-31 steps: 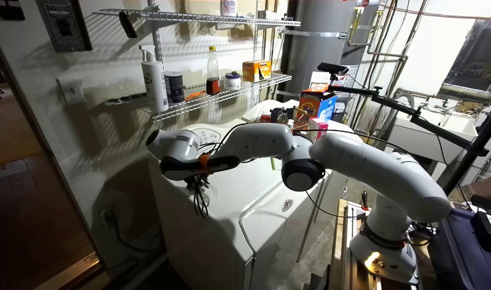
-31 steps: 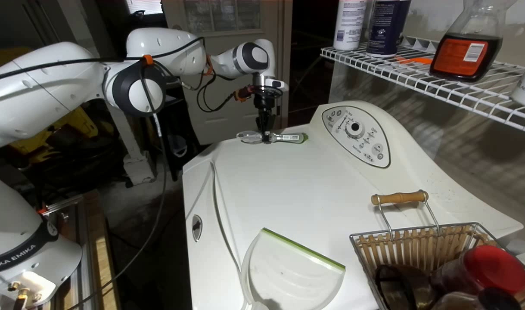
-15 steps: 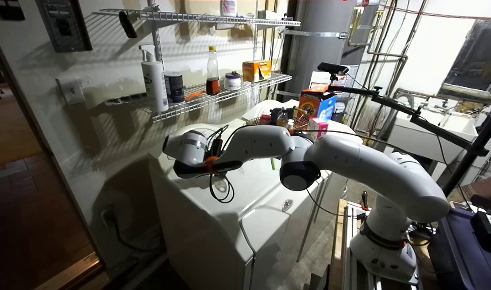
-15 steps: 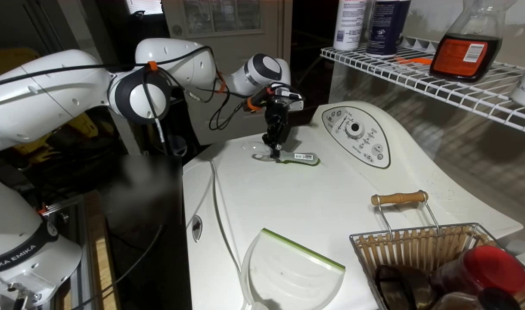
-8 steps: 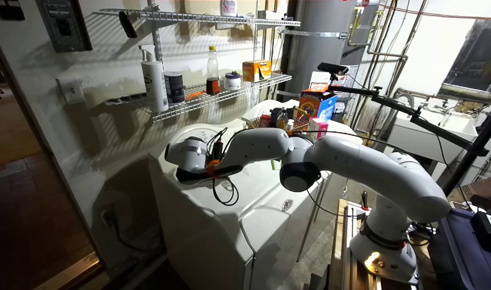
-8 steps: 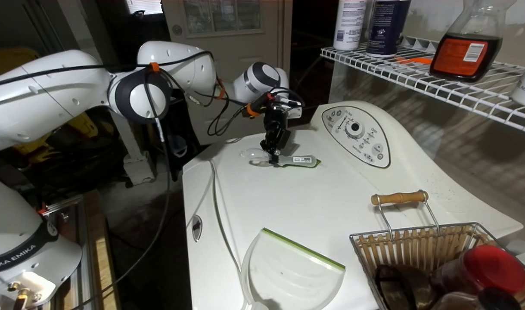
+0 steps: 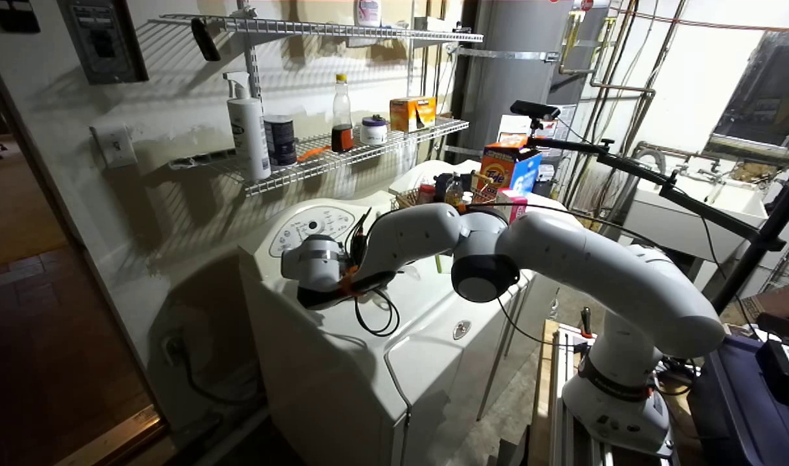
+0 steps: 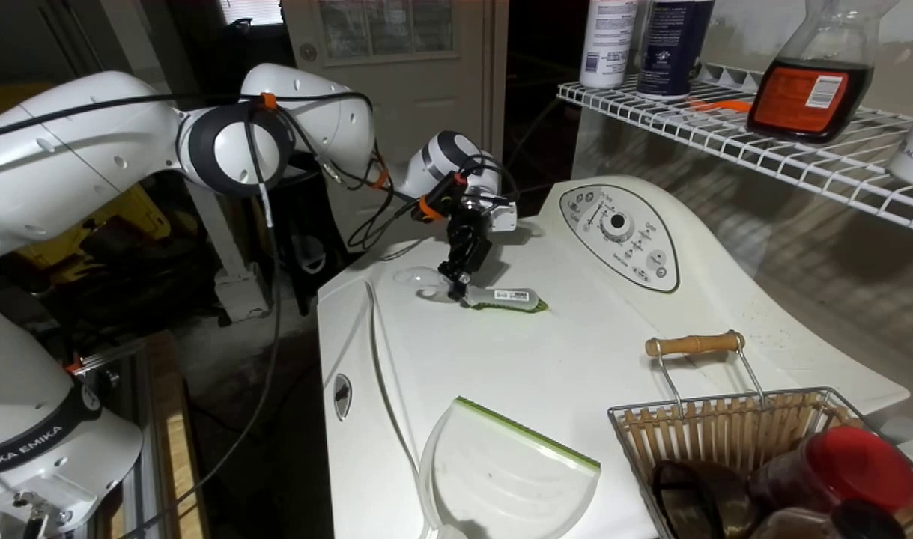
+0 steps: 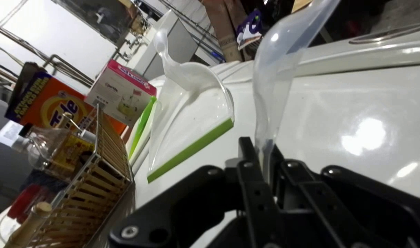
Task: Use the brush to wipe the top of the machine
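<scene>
The brush (image 8: 510, 299) has a clear, greyish handle and green bristles. My gripper (image 8: 460, 290) is shut on it near its middle, and the handle end sticks out on the other side. The bristles face down at the top of the white machine (image 8: 456, 367); they look touching or just above it. In the wrist view the clear handle (image 9: 273, 75) rises from between the black fingertips (image 9: 261, 153), and the bristle end is hidden. The machine also shows in an exterior view (image 7: 329, 401), where the arm hides the gripper and most of the brush.
A clear dustpan (image 8: 516, 471) with a green lip lies on the machine. A basket (image 8: 696, 408) with a wooden handle and jars stands beside it. The raised control panel (image 8: 619, 232) borders the top at the back. A wire shelf (image 8: 696, 123) with bottles hangs above.
My gripper has carried the brush from the machine's far end toward the dustpan and basket, low over the top. The wrist has tilted and turned. The brush has stayed in the grip.
</scene>
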Controlling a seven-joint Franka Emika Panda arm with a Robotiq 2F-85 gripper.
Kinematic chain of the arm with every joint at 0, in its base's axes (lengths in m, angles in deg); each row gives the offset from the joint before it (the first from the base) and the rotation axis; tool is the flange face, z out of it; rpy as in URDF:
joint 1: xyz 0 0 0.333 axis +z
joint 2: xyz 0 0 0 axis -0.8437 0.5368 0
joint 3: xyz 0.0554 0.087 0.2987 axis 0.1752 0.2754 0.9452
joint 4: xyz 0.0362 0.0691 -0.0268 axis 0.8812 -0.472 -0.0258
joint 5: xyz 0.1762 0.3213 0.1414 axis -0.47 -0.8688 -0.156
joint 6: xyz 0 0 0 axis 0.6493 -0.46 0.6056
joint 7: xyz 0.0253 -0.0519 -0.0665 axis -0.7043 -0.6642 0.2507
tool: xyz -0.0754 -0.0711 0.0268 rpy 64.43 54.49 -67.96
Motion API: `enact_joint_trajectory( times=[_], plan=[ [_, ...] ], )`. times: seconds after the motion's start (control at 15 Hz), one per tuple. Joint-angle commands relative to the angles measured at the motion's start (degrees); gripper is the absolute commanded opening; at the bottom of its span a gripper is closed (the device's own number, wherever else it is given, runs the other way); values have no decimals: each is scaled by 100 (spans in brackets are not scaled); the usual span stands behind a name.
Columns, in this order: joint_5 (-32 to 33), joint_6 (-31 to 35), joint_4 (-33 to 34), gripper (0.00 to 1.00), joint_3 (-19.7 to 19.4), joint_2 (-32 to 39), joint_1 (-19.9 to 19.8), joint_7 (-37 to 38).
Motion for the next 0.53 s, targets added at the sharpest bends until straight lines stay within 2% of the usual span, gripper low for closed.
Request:
enact_joint_trajectory(
  times=[0.0, 0.13, 0.2, 0.47],
  plan=[
    [-62, -128, -1353, 3, 29, -551, 79, 411],
    [-30, 26, -1795, 3, 40, -750, 84, 634],
    [132, -232, -873, 10, 194, -342, -76, 511],
    [145, -228, -1352, 10, 226, -570, -66, 687]
  ],
)
